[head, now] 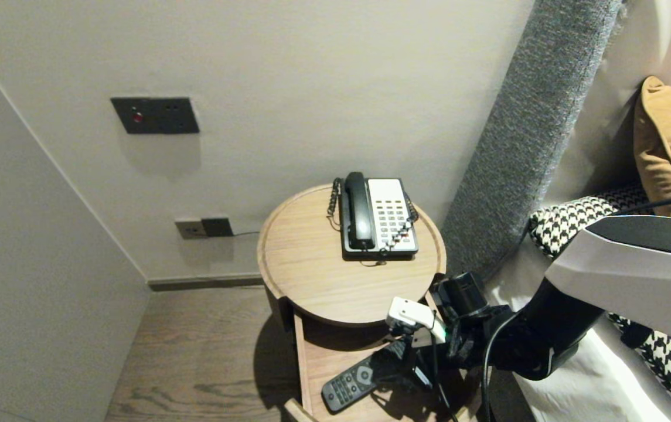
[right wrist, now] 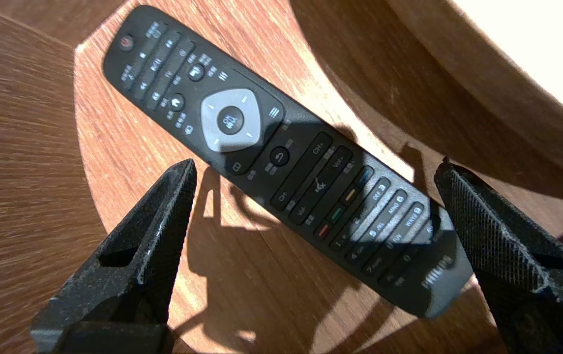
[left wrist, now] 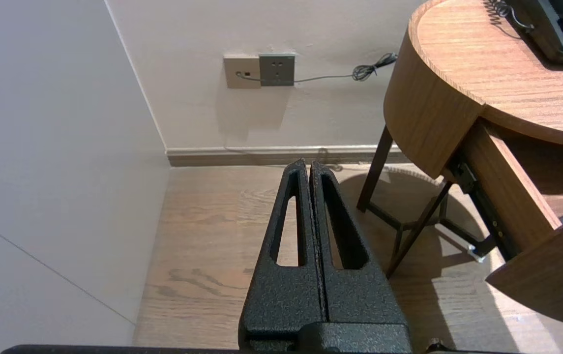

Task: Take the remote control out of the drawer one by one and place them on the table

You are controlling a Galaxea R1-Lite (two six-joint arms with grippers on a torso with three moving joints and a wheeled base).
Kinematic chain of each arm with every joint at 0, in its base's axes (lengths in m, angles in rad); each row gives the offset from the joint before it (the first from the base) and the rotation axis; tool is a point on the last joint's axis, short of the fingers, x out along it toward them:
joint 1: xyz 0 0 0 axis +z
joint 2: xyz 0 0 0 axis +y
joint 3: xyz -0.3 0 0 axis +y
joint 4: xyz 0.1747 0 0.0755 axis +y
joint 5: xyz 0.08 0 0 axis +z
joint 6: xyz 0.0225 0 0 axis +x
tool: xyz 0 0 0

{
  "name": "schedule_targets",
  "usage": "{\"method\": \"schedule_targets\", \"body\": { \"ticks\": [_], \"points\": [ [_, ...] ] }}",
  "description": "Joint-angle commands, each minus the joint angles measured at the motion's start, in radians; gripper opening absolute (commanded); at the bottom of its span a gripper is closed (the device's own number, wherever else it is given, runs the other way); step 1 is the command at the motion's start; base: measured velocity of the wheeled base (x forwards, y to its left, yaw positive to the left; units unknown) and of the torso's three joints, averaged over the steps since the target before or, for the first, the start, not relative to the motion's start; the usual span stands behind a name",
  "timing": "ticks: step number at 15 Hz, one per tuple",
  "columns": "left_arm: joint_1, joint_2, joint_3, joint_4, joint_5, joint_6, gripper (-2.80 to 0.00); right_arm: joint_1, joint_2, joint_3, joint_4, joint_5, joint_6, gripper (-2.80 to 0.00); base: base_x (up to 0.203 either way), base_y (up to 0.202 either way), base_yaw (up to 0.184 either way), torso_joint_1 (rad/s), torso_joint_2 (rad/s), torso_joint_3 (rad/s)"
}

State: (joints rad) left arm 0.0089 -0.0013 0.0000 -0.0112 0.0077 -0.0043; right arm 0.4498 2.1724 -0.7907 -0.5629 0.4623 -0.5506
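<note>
Remote lies beneath right gripper's spread fingers.

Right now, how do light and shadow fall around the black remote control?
Right wrist view: bright patches cross the black remote control and wooden drawer floor, cut by shadows of the open right gripper. Head view: the round wooden table top shades the drawer's back. Left wrist view: beyond the shut left gripper, the table's soft shadow lies on the plank floor.

Matt plastic remote — smooth, grained wooden drawer.
</note>
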Motion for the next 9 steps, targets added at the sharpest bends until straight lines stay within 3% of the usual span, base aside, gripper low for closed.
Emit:
{"method": "schedule_targets", "body": {
  "ticks": [1,9],
  "points": [
    [0.000,0.000,0.000,0.000,0.000,0.000,-2.80,-0.002,0.021,-0.005,-0.005,0.002,-0.002,0.00,0.000,0.000,0.000,0.000,0.00,0.000],
    [0.000,0.000,0.000,-0.001,0.000,0.000,-2.80,-0.021,0.011,0.028,0.005,0.004,-0.006,0.00,0.000,0.000,0.000,0.000,0.00,0.000]
  ]
}}
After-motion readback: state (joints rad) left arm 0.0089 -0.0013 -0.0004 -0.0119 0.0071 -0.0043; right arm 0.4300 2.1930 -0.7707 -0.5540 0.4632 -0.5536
